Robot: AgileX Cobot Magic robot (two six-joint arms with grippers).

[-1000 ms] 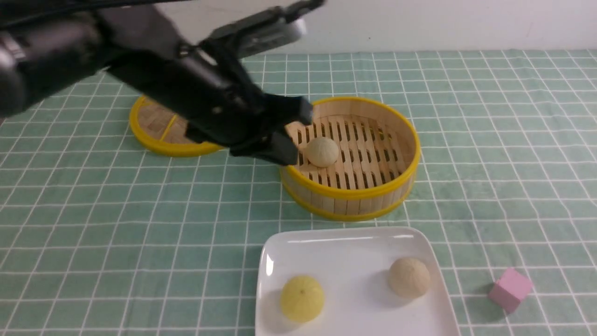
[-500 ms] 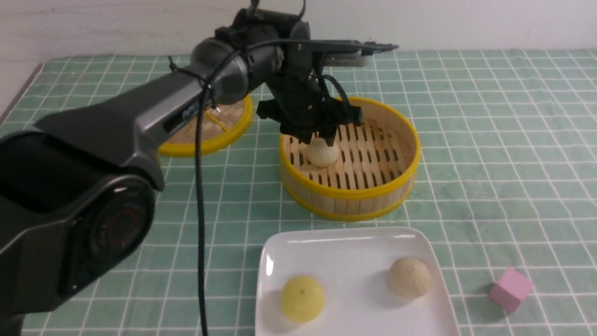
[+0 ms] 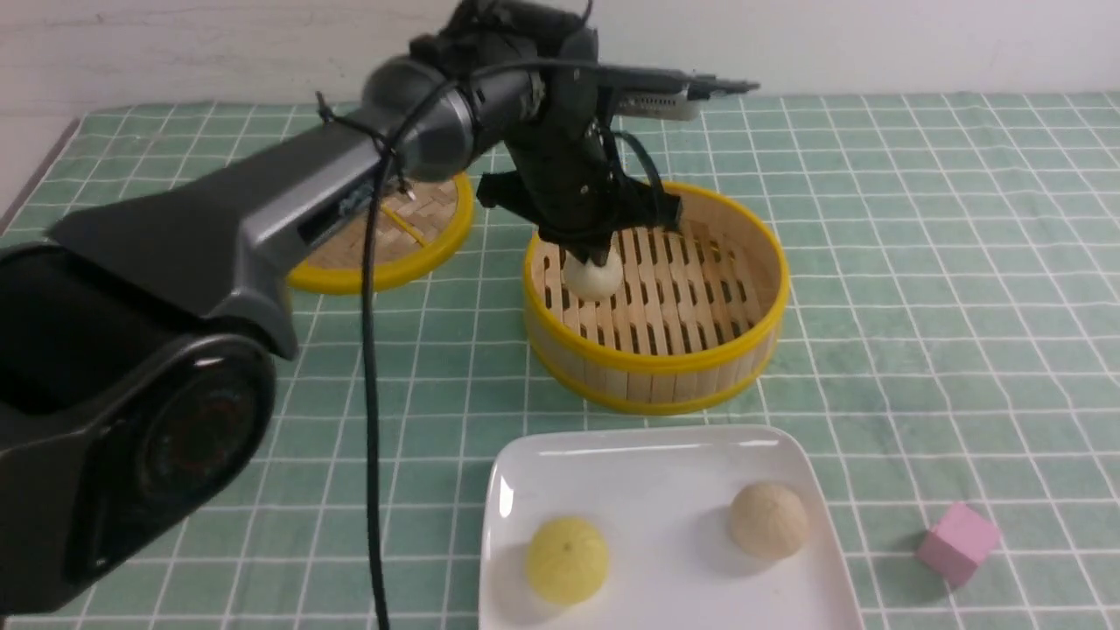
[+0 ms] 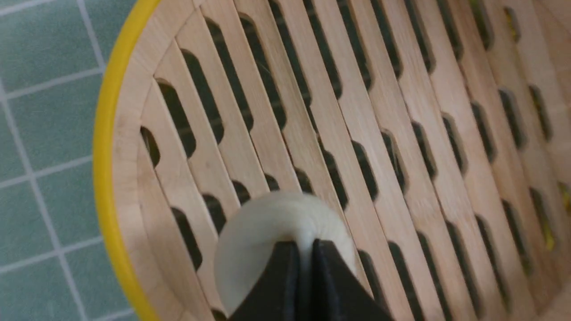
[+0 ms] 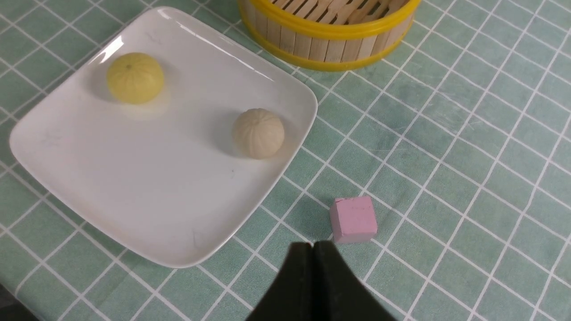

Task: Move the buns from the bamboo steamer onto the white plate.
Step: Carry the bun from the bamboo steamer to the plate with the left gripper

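The left gripper [image 3: 597,259] pinches the bun [image 3: 596,280] by its soft top, jaws nearly together, so it could slip free and drop into the bamboo steamer [image 3: 665,372].

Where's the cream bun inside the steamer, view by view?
Front: cream bun in the bamboo steamer's left part, under the left gripper.
Left wrist: bun pinched by that gripper, over the slats near the yellow rim.
Right wrist: not in it.
Shared landmark: the steamer's yellow rim, in all three.
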